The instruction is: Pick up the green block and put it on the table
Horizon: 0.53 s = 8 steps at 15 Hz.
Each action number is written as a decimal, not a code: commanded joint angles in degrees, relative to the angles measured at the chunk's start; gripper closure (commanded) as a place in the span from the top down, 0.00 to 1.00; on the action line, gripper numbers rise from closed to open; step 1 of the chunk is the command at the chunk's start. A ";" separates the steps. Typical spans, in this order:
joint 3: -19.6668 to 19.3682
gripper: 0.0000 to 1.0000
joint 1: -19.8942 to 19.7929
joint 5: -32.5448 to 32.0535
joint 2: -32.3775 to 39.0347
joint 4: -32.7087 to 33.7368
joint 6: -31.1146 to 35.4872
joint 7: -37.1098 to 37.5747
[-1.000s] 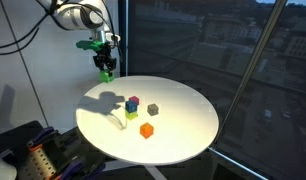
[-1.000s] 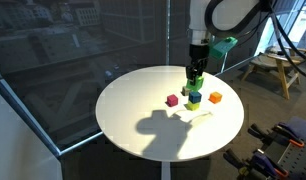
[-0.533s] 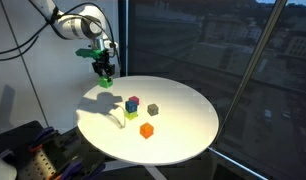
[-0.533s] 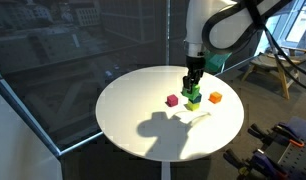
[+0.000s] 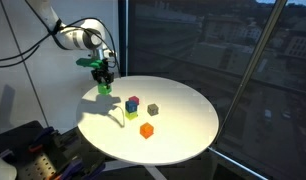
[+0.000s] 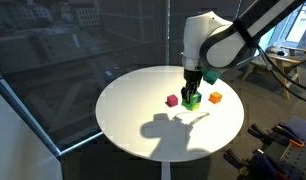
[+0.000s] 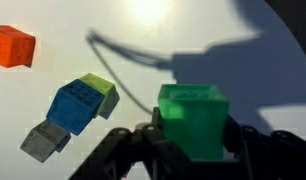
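The gripper point(image 7: 193, 150) pinches a cube-shaped green block point(image 7: 193, 118). The white arm point(image 5: 75, 38) bends downward, low over the round, plain white table point(image 5: 183, 125).

Here's what's on my feeds right now. In the wrist view an orange block point(image 7: 13, 46) sits off on its own at the upper left. It's well apart from a tilted blue block point(image 7: 73, 106) that's stacked on top of a yellow-green block point(image 7: 101, 92). A grey block point(image 7: 43, 141) lies just beside the blue one's lower corner.

In an exterior view I also see a small magenta-looking block point(image 6: 172, 100), though I can't tell if it's a separate piece. Behind everything are big dark windows point(image 5: 213, 50) with city buildings outside. There's also a wooden stool point(image 6: 269, 66) in the background.
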 commanded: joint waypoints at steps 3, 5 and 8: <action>-0.87 0.30 1.18 -1.14 4.93 1.81 1.59 0.94; -1.13 0.30 1.40 -1.08 6.51 2.28 1.88 0.77; -1.79 0.30 1.77 -1.14 8.50 2.96 2.34 0.62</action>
